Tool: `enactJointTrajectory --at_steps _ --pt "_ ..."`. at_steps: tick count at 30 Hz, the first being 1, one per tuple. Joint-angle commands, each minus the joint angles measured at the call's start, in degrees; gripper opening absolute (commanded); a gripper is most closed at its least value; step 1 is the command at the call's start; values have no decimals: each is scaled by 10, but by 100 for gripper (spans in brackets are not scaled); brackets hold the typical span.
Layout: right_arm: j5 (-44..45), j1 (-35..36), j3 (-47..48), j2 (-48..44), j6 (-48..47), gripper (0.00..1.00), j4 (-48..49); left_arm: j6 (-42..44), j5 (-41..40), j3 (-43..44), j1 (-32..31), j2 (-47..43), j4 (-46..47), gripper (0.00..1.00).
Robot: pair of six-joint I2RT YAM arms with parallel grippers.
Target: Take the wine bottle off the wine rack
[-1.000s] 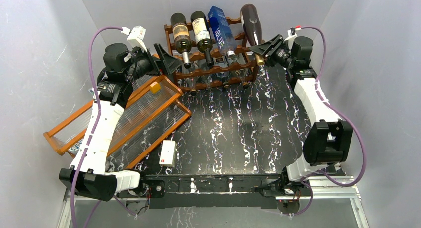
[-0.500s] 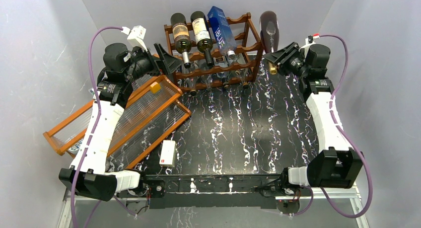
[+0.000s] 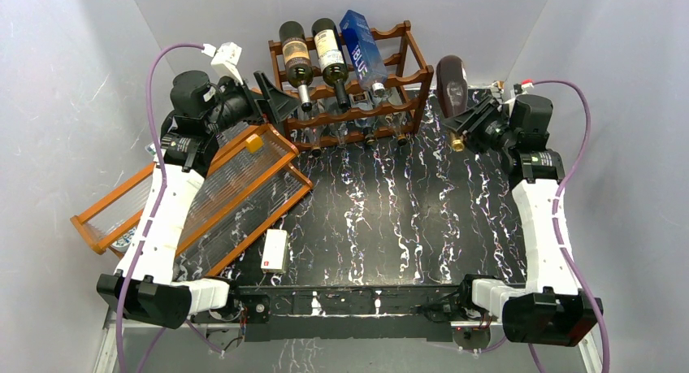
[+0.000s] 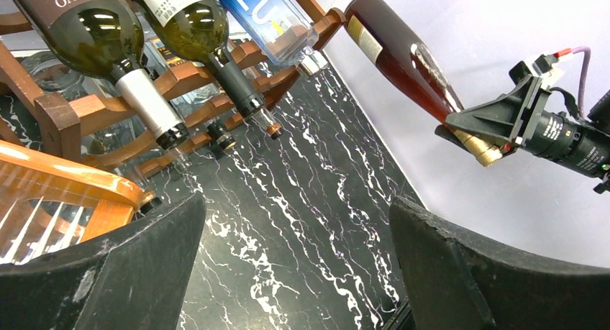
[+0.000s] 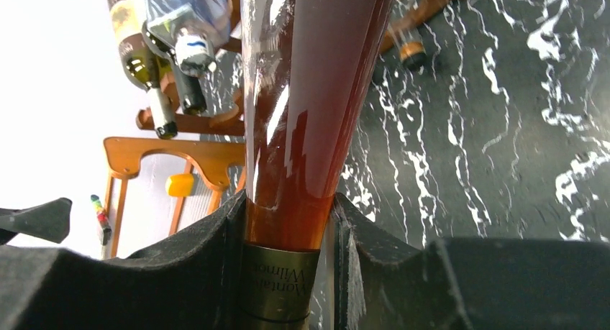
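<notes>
The wine bottle (image 3: 452, 84), dark red with a gold-capped neck, hangs in the air to the right of the wine rack (image 3: 416, 68) and apart from it. Its base is tilted up toward the back wall. My right gripper (image 3: 464, 129) is shut on its neck. In the right wrist view the fingers (image 5: 216, 258) clamp just above the gold foil, and the bottle (image 5: 309, 93) fills the middle. My left gripper (image 3: 276, 105) stands open beside the rack's left end, with nothing between its jaws (image 4: 298, 265). The left wrist view also shows the bottle (image 4: 403, 57).
Two dark bottles (image 3: 294, 52) (image 3: 329, 48) and a blue bottle (image 3: 361, 48) lie in the rack's top tier. An orange-framed tray (image 3: 244, 186) leans at the left under my left arm. A small white box (image 3: 275, 251) lies near the front. Walls stand close on both sides.
My right arm has pulled the wine bottle rightward and nearer, away from the rack's right end, and the bottle is still at about the same height. The left arm has not moved.
</notes>
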Motion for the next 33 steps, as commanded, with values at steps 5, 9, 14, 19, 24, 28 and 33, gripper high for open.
enactJointTrajectory --at_steps 5,9,14,19,24,28,33 --pt "-31 -3 23 -119 -52 0 136 -8 28 0 -10 4 20 98" --pt "-40 -3 25 -144 -52 0 95 -11 35 -1 -13 12 22 98" --pt "-66 -3 7 -154 -54 0 48 -8 40 -5 -17 17 28 98" --pt "-125 -2 -15 -152 -64 0 14 -2 49 -16 -23 22 33 98" --pt "-176 7 -24 -142 -86 0 -20 11 58 -25 -34 26 37 98" --pt "-184 40 -20 -130 -123 0 -72 31 66 -37 -51 33 37 98" --pt "-207 84 -4 -97 -165 0 -119 94 68 -62 -115 39 41 98"
